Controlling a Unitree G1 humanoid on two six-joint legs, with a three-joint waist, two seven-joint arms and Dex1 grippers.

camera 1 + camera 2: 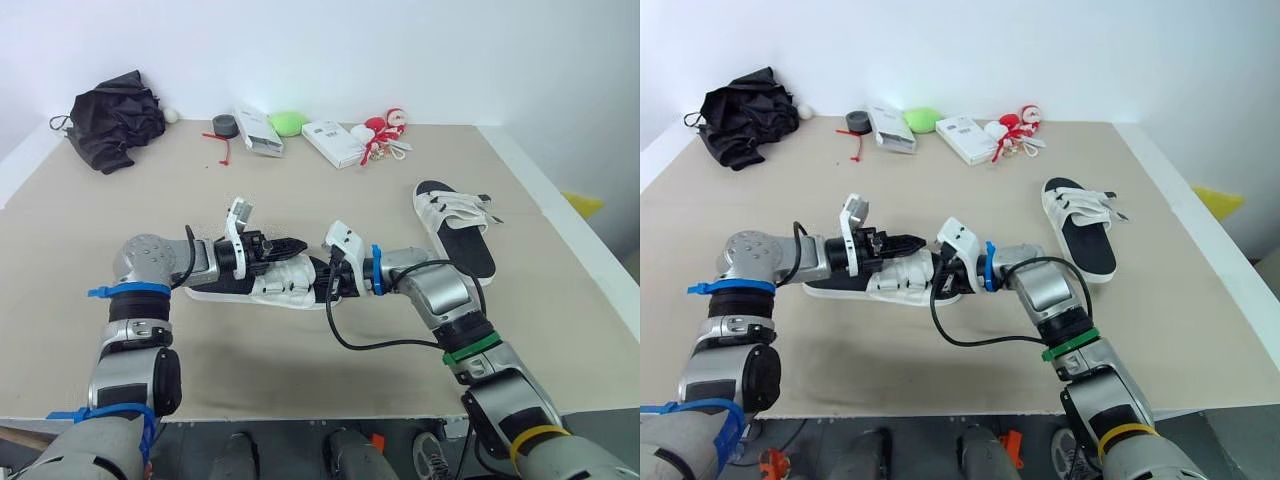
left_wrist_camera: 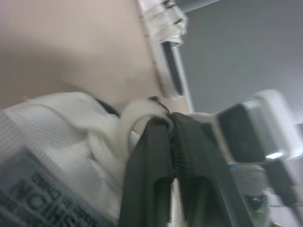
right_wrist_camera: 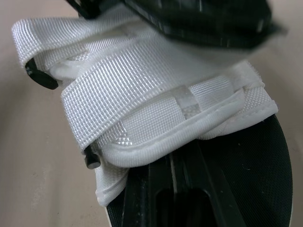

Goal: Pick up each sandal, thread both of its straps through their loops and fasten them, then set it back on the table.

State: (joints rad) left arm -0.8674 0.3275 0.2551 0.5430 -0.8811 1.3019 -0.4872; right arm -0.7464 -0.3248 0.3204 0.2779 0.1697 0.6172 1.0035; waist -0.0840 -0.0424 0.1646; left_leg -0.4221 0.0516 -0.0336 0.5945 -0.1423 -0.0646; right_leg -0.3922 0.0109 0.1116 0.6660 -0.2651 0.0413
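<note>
One sandal is laid mid-table, with the other sandal set well apart to its right. The left gripper is clamped shut on a white strap. The right gripper is closed at the near sandal, its fingers pressed together; their tips are hidden under the upper's edge, so any hold cannot be told.

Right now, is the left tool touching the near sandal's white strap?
Touching. The left wrist view shows the left tool with its black fingertips closed on a fold of the white strap.
</note>
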